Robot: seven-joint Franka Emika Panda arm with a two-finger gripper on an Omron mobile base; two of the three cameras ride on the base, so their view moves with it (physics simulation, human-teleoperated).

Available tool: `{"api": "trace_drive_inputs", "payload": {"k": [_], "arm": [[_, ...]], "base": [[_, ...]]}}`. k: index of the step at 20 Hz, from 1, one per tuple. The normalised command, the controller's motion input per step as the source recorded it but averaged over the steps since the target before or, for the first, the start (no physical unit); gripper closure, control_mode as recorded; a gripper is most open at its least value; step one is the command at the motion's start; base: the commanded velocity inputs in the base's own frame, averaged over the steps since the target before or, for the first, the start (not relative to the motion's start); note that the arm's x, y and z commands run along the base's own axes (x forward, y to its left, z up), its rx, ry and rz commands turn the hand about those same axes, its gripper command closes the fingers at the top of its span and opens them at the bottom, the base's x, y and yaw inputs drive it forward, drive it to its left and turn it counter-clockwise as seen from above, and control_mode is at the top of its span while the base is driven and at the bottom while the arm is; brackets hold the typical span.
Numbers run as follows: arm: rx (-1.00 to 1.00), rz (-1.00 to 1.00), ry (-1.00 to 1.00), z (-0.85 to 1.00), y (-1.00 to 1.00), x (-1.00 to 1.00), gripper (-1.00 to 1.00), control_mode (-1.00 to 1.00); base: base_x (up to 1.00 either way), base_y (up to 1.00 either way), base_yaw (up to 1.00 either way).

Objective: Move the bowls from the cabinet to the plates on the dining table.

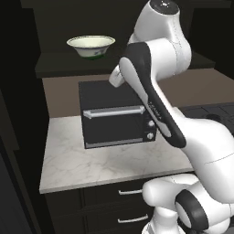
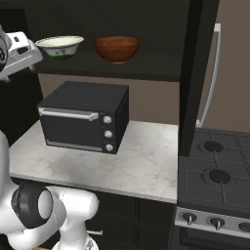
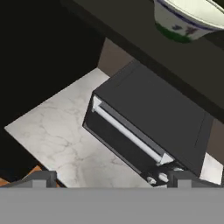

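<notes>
Two bowls stand on the open shelf of the dark cabinet. The cream-white bowl with a green pattern is on the left, and the reddish-brown bowl is to its right. In the hand view my gripper is open with nothing between its fingers; it hangs below and to the left of the white bowl, apart from it. The white hand shows at the left edge of the right base view, level with the shelf. The dining table and the plates are out of view.
A black toaster oven sits on the small marble counter under the shelf. The cabinet door with its long silver handle stands open at the right. A stove adjoins the counter, with dark drawers below.
</notes>
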Motion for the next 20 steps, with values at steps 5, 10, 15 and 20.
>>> {"api": "trace_drive_inputs", "payload": {"k": [5, 10, 15, 20], "arm": [[-0.14, -0.04, -0.16, -0.18, -0.44, -0.09, -1.0, -1.0], [-0.13, -0.03, -0.16, -0.15, -0.45, -0.08, -1.0, -1.0], [-0.11, -0.02, -0.1, 0.0, -0.38, 0.0, -1.0, -1.0], [-0.07, -0.02, -0.01, 0.05, -0.28, 0.04, -1.0, -1.0]], "base": [[0.0, 0.0, 0.0], [0.0, 0.0, 0.0], [0.0, 0.0, 0.0], [0.0, 0.0, 0.0]]}}
